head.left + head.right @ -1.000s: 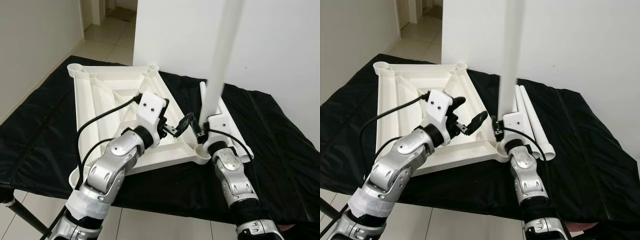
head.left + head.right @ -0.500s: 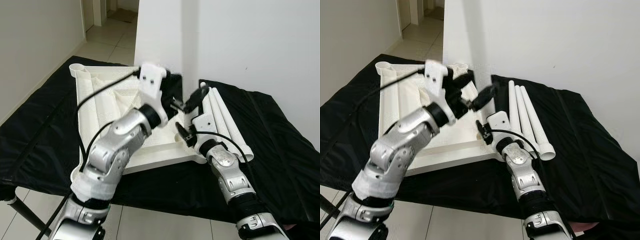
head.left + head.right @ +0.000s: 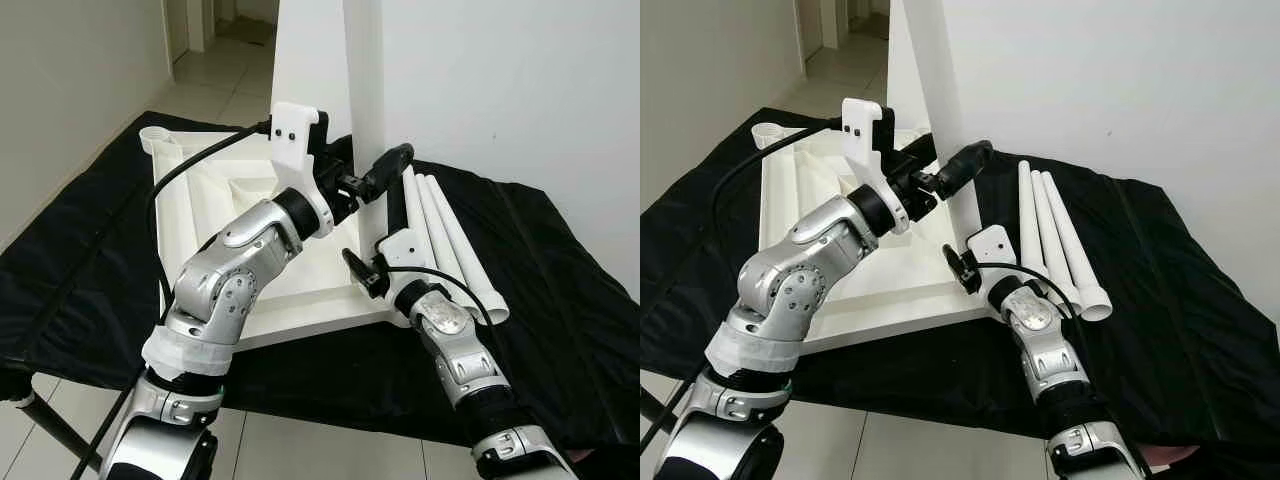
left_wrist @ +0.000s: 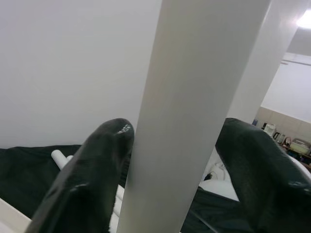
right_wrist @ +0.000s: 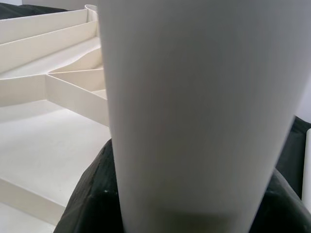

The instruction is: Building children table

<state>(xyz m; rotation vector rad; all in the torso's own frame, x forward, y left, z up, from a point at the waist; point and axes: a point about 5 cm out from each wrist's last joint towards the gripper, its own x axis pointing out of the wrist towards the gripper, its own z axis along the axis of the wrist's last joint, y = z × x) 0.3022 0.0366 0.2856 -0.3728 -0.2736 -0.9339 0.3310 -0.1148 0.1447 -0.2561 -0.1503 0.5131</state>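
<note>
Head views: my right gripper clamps the foot of a white leg standing over the near corner of the upturned tabletop, three more legs lie loose on the black cloth, so I judge most assembly remains. Left wrist view: my left gripper's fingers straddle the leg, spread wide, one touching it. Right wrist view: the leg rises beside the tabletop's ribs, wall close behind, open cloth to my right.

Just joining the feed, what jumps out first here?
A tall white table leg stands up from the near right corner of the upside-down white tabletop on the black cloth. The right gripper holds it low, the left gripper brackets it higher. Three spare legs lie side by side to the right.
</note>
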